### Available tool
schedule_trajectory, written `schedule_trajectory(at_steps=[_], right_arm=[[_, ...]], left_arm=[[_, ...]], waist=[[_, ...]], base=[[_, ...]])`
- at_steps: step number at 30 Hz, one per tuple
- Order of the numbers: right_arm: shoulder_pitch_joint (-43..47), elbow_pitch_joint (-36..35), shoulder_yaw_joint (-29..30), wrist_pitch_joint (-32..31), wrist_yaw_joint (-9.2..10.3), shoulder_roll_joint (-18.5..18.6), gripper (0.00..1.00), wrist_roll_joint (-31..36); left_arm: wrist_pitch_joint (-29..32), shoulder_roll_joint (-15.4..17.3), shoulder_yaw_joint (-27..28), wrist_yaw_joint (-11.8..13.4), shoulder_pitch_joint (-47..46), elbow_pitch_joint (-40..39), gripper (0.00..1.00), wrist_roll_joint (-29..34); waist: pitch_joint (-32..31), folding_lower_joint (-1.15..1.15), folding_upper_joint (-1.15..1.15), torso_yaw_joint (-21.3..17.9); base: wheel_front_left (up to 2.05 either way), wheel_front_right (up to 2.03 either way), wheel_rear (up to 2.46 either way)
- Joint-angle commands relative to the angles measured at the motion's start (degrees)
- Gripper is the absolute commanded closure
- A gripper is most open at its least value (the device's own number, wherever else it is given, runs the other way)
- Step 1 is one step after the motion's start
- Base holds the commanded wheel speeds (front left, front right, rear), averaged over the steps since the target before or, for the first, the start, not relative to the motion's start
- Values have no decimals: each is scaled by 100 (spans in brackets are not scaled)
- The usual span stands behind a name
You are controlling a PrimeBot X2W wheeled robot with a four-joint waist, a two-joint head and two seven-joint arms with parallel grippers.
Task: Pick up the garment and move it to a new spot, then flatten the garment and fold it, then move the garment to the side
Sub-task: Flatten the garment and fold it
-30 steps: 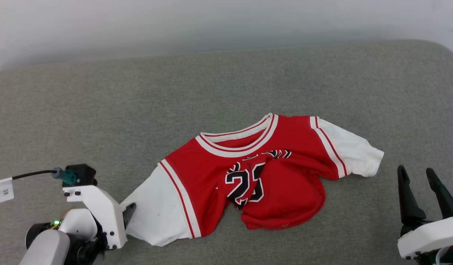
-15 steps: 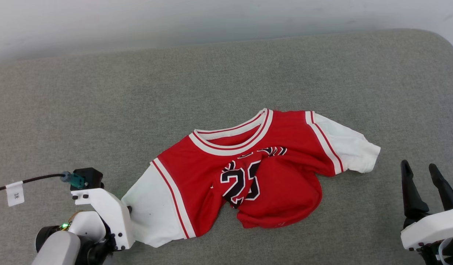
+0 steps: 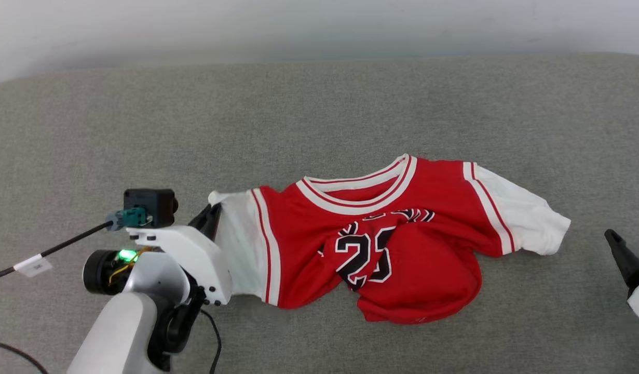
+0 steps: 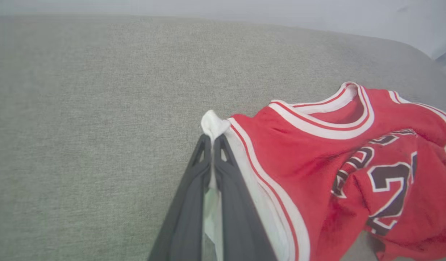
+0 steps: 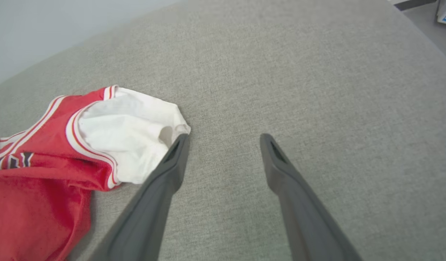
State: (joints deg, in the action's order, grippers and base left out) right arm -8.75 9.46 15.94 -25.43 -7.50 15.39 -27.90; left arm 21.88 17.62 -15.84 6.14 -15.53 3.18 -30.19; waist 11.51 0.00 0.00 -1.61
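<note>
Barely begun: pinching the tip of the left sleeve [image 3: 241,244] of the garment [image 3: 402,244] with the left fingers [image 4: 194,188], shut tight on the white cloth and raising that corner off the grey worktop [image 3: 319,114]. Holding the right fingers [image 5: 172,170] spread wide and empty, near the right sleeve [image 5: 128,137] without gripping it. Otherwise lying crumpled at the middle of the worktop, collar toward the far side, lower front bunched up around the number. Yet to do, by the look of it: carrying to a new spot, flattening, folding, setting aside. Compared with a second ago: shut on the left sleeve now rather than open at its near edge, and drawn toward the far side into a narrow strip instead of spread flat. Shifted view as well, so no telling whether the rest of the garment moved.
</note>
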Motion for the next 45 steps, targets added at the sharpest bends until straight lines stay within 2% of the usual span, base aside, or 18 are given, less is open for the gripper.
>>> schedule_trajectory(at_steps=[1, 6, 12, 15, 20, 21, 22, 23, 27, 32, 37, 45], right_arm=[[-183, 82, -16, -214, 2, 117, 0, -147], [-740, 357, -221, -1124, 2, 567, 0, -591], [-1395, 652, -731, -1702, 2, 977, 0, -840], [-1556, 873, -1021, -2003, 2, 1053, 0, -1057], [-1399, 1241, -1548, -2518, 0, 918, 0, -1367], [-1360, 1306, -1624, -2606, -1, 898, 41, -1415], [-1343, 1342, -1681, -2654, -5, 893, 91, -1452], [-1347, 1373, -1727, -2715, -6, 890, 100, -1492], [-1589, 1293, -1801, -2468, -5, 1067, 100, -1416], [-2046, 1056, -1934, -1533, 3, 1471, 100, -832], [-2368, 1239, -2042, -825, 3, 1419, 100, -338], [-3098, 1694, -2230, -334, 3, 1312, 100, 98]], left_arm=[[-63, -30, -35, 24, -124, -132, 100, 71], [-239, -159, -157, 97, -308, -604, 100, 248], [-309, -260, -309, 151, -474, -948, 100, 392], [-330, -291, -353, 150, -535, -996, 100, 427], [-377, -311, -371, 168, -510, -958, 100, 389], [-396, -310, -363, 163, -514, -945, 100, 375], [-402, -302, -357, 155, -517, -924, 100, 378], [-406, -292, -349, 143, -524, -898, 100, 359], [-442, -248, -281, 133, -570, -788, 100, 313], [-431, -145, -201, 106, -737, -637, 100, 321], [-375, -88, -142, 52, -1175, -413, 100, 324], [-425, -151, 16, -105, -2437, 722, 100, 230]], waist=[[186, 0, 0, 161], [554, 0, 0, 396], [999, 0, 0, 615], [1134, 0, 0, 689], [1182, 0, 0, 700], [1178, 0, 0, 692], [1169, 0, 0, 683], [1153, 0, 0, 672], [1008, 0, 0, 592], [672, 0, 0, 435], [230, 0, 0, 231], [-345, 0, 0, -40]], base=[[0, 0, 0], [0, 0, 0], [0, 0, 0], [0, 0, 0], [0, 0, 0], [0, 0, 0], [0, 0, 0], [0, 0, 0], [0, 0, 0], [0, 0, 0], [0, 0, 0], [0, 0, 0]])
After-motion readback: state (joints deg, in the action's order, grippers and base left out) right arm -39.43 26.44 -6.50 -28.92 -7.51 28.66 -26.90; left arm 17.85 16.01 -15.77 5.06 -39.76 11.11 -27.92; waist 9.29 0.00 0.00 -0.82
